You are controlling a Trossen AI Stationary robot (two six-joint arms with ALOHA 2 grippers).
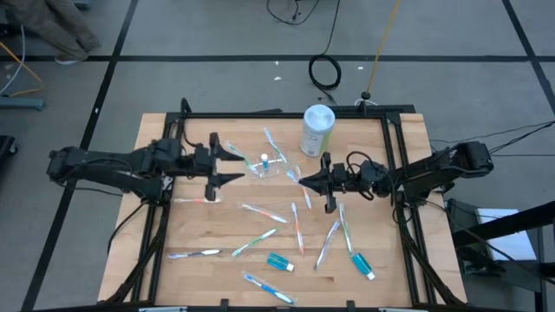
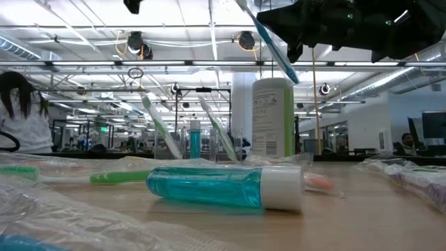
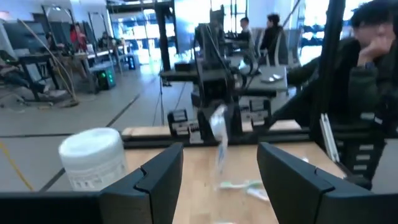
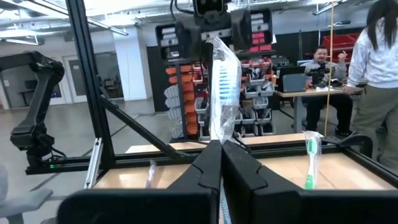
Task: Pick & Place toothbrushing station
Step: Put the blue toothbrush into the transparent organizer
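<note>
Over a wooden desk (image 1: 217, 230) strewn with toothbrushes (image 1: 260, 238) and small mouthwash bottles, the right fingers (image 1: 303, 180) pinched a wrapped toothbrush (image 4: 224, 87) beside the mid-desk cup (image 1: 264, 166), left fingers (image 1: 238, 165) spread empty, people seated beyond.

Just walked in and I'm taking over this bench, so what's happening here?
The right gripper is shut on a wrapped toothbrush, held above the table near the clear cup. The left gripper hangs open beside the cup, holding nothing. More toothbrushes and small mouthwash bottles lie scattered on the table.
</note>
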